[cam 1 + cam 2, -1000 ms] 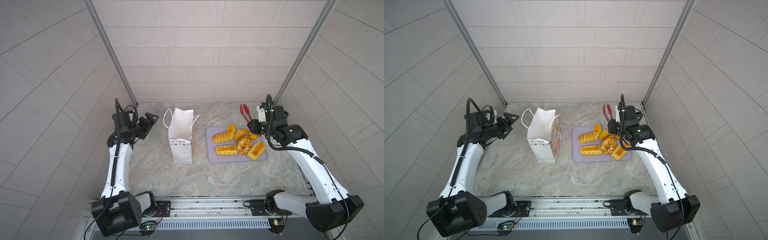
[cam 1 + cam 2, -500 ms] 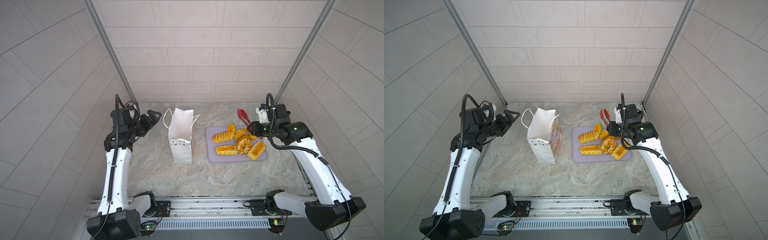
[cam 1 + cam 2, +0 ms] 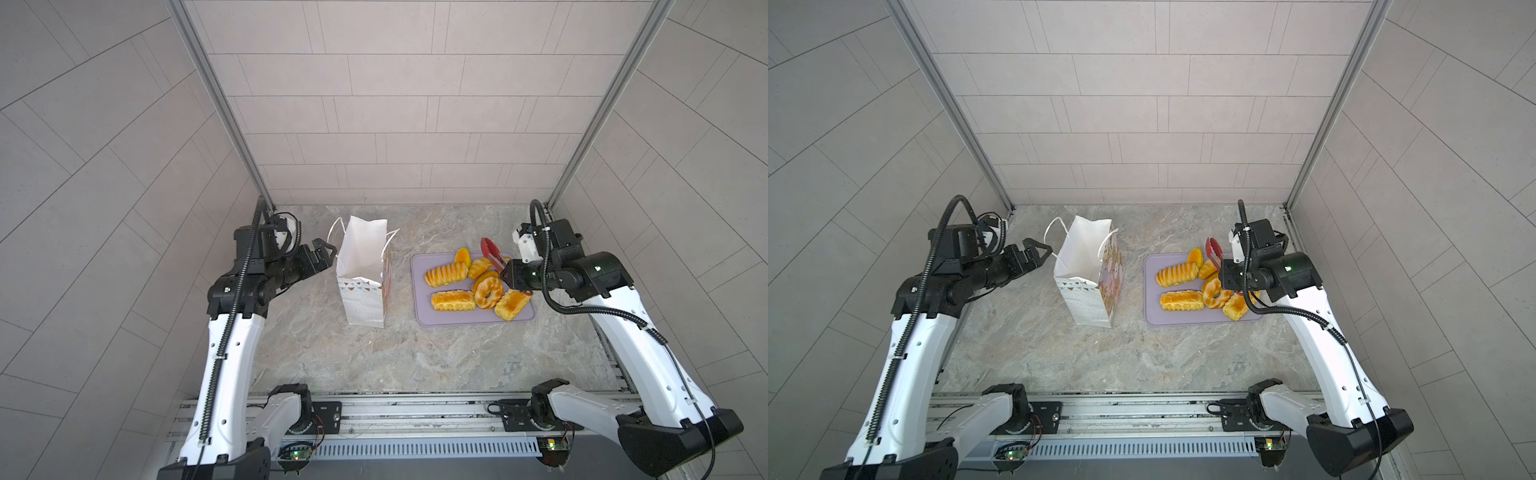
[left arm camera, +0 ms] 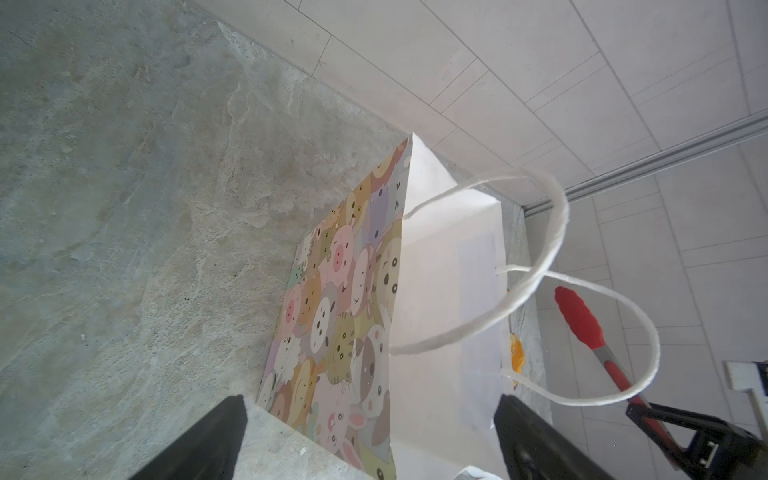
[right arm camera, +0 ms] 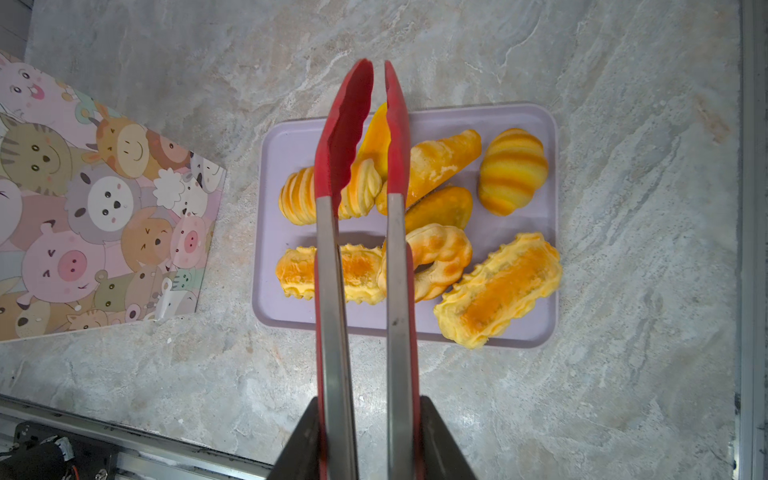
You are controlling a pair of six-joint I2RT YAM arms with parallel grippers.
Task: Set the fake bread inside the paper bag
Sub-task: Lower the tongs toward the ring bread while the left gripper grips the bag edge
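The fake bread [image 3: 487, 291] lies heaped on a flat lilac tray [image 3: 420, 316] toward 3 o'clock on the marbled table [image 3: 374, 361]. It is made up of glossy golden-orange pastries with browner tops. In the right wrist view they show as a ring doughnut [image 5: 436, 266], a frilled long loaf [image 5: 498, 291], a striped round bun [image 5: 512, 170] and a fan-ridged loaf [image 5: 295, 195], several of them touching. At 9 o'clock of the tray, apart from it, the paper bag [image 3: 363, 266] stands upright with its mouth open. It is white inside, with cord handles, pastel animal faces on the broad side and small triangles on the narrow one. The right gripper [image 5: 368, 440] is clamped on the handles of red tongs [image 5: 332, 249]. These are squeezed so that their tips nearly meet above the pastries, with nothing visibly pinched between them. The left gripper [image 3: 322, 255] hangs at 9 o'clock of the bag, near a handle, with its jaws spread wide and empty.
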